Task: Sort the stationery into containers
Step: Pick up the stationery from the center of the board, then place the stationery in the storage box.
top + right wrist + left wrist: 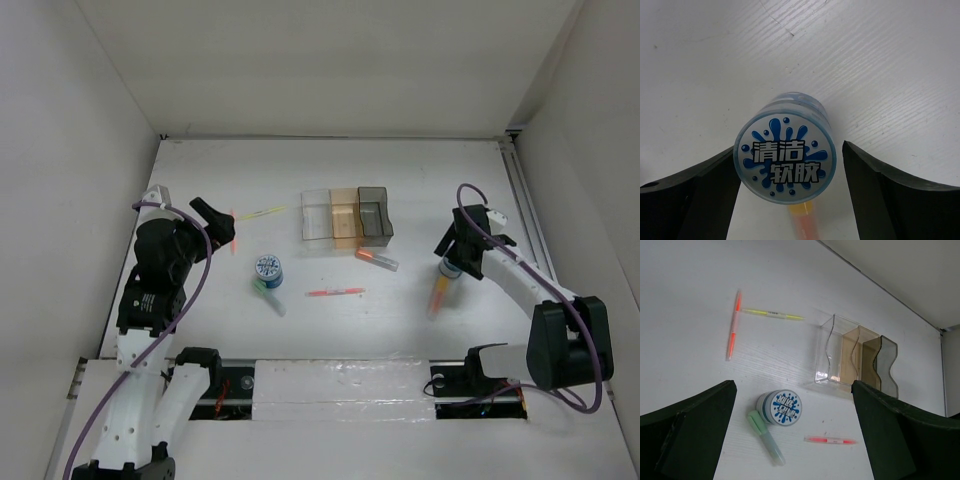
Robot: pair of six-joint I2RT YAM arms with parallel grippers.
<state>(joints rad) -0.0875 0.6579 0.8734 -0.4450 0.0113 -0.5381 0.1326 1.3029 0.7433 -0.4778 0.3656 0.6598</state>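
Over at the right of the table, a blue-white patterned jar stands upright between the fingers of my right gripper. The left finger is at its side and a gap shows at the right finger, so the gripper is open. An orange marker lies just in front of the jar. My left gripper hangs open above a second jar, a green marker and a red pen. The clear, amber and smoky grey containers stand in a row.
An orange pen and a yellow-green pen lie left of the containers. Another orange marker lies just in front of the grey bin. White walls enclose the table on three sides.
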